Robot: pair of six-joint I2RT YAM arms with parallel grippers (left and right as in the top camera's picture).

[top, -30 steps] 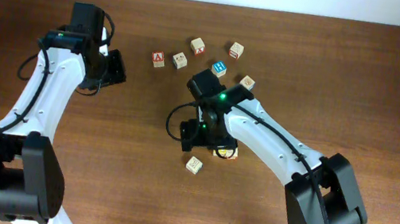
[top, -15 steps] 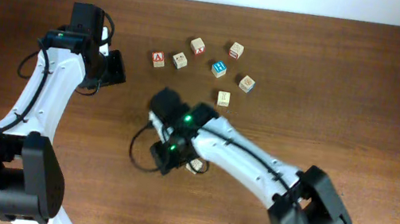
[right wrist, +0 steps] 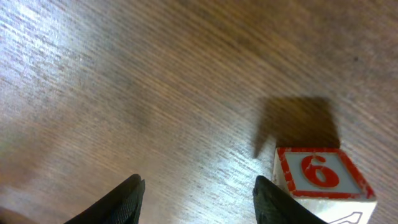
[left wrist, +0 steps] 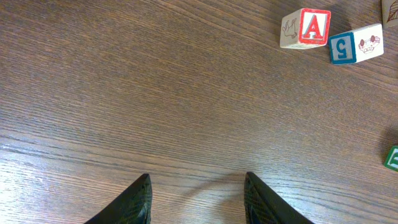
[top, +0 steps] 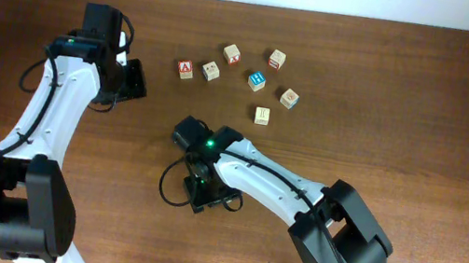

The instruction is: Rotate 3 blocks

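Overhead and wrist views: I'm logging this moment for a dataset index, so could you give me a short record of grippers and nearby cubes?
left gripper: open, empty, above the bare brown wooden table
right gripper: open, nothing between its fingers
pale wooden cube with a red 6: on the table, beside one right finger, outside the gap
pale wooden cube with a red A: on the table, apart from the left gripper
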